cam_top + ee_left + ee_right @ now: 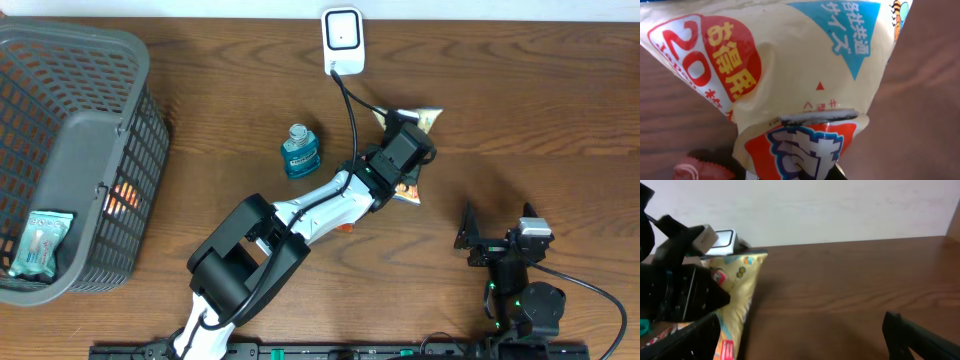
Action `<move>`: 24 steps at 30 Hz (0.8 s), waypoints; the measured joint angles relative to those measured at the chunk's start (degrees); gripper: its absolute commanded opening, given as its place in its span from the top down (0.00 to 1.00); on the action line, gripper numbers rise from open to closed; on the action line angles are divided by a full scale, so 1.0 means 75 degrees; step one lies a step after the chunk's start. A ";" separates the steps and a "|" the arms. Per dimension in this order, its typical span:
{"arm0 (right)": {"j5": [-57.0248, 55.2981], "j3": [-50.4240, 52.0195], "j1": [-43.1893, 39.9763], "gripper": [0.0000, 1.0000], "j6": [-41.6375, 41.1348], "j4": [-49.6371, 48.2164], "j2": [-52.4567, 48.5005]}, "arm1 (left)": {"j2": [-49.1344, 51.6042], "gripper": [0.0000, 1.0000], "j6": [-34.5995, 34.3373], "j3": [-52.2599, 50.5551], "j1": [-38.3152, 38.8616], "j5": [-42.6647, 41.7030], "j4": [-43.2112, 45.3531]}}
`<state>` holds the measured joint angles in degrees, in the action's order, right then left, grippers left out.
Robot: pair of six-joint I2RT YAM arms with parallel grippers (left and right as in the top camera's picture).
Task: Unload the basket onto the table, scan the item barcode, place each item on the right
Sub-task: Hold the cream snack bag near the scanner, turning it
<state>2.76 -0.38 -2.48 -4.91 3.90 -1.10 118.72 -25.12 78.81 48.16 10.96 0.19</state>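
Observation:
A yellow snack bag [425,119] with red and blue print is pinched in my left gripper [405,152], which is shut on it just below the white barcode scanner [341,35] at the table's far edge. In the left wrist view the bag [805,65] fills the frame, and my left gripper [796,176] clamps its lower end. No barcode shows. My right gripper [497,230] stands open near the front right with nothing in it. In the right wrist view the bag [737,285] and the scanner [722,240] sit left of my open right gripper [805,345].
A grey basket [100,130] at the left holds a pale green packet [40,243]. A blue bottle [299,151] stands left of my left arm. My left gripper's black cable [350,110] loops up near the scanner and back along the arm. A small red packet [695,170] lies on the table under the bag.

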 measured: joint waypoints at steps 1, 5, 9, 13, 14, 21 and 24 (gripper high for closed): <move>0.0000 0.0000 0.0000 0.01 0.0000 0.0000 0.0000 | 0.0000 0.92 -0.0006 0.0000 -0.0026 0.0146 0.0035; 0.0000 0.0000 0.0000 0.01 0.0000 0.0000 0.0000 | 0.0000 0.93 -0.0023 0.0000 -0.0242 0.0455 0.0125; 0.0000 0.0000 0.0000 0.01 0.0000 0.0000 0.0000 | 0.0000 0.92 -0.0026 0.0000 -0.0542 0.0603 0.0274; -0.0003 0.0000 0.0000 0.01 -0.0003 0.0000 0.0000 | 0.0000 0.92 -0.0026 0.0000 -0.0612 0.0565 0.0411; -0.0003 0.0000 0.0000 0.01 0.0000 0.0000 0.0000 | 0.0000 0.92 -0.0023 0.0000 -0.0571 0.0527 0.0434; -0.0003 0.0000 0.0000 0.01 0.0000 0.0000 0.0000 | 0.0000 0.92 -0.0023 0.0000 0.0020 0.0108 0.0554; -0.0003 0.0000 0.0000 0.01 0.0000 0.0000 0.0000 | 0.0000 0.85 -0.0017 0.0000 0.0274 0.0023 0.0551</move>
<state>2.74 -0.38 -2.48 -4.91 3.90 -1.10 118.72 -25.26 78.81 50.22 11.14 4.32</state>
